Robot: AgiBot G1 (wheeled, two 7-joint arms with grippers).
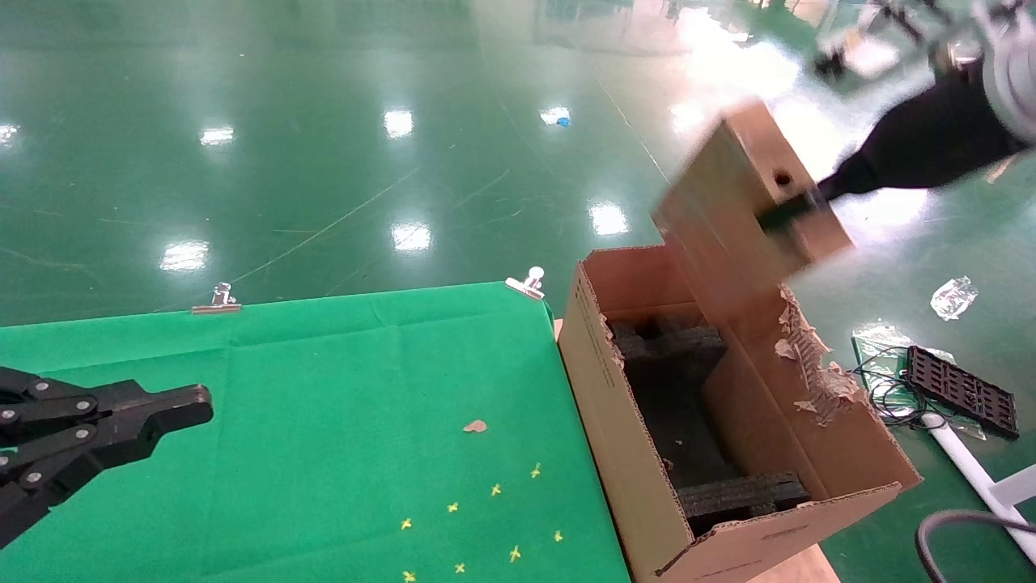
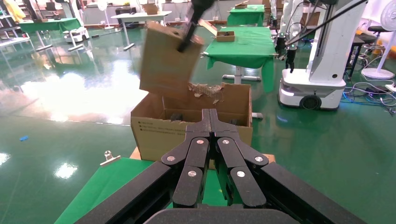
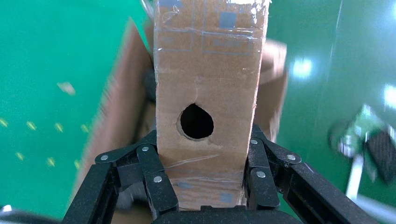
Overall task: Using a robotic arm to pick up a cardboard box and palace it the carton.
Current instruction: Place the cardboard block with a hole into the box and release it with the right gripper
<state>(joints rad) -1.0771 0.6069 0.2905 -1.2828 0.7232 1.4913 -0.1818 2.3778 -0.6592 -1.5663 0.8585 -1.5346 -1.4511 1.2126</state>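
Green floor (image 1: 324, 121), glossy, dotted with lamp glare, filling the head view from 9 through 12 to 3 o'clock. Green-clothed table (image 1: 283, 405) at 7 to 8 o'clock, cloth pinned by two metal clips (image 1: 217, 300) along its far edge, small yellow crosses (image 1: 495, 490) and a brown scrap (image 1: 475, 426) scattered on it. Carton (image 1: 615, 453) standing open just off the table's right edge, at 5 o'clock, flaps up, the right flap torn ragged (image 1: 809, 364), black foam (image 1: 672, 389) lining the inside. Box (image 1: 749, 202) held in the air above the carton's far right corner, at about 2 o'clock, tilted, clear of the carton's rim, thin side with its round hole (image 3: 196, 121) turned toward the wrist. Right arm (image 1: 923, 146) reaching in from 2 o'clock, white link and black wrist. Right gripper (image 3: 201, 163) pinching the box, fingers (image 3: 156, 175) pressed flat against its two broad faces just below the hole, clear tape across the cardboard between them. Left gripper (image 1: 174, 409) hovering over the table's near left at 8 o'clock, fingertips pressed together with nothing between them, well apart from carton and box. Black slotted tray (image 1: 961, 390) and cables (image 1: 886, 389) on the floor at 4 o'clock, beside the carton. Crumpled clear wrapper (image 1: 953, 296) on the floor at 3 o'clock.
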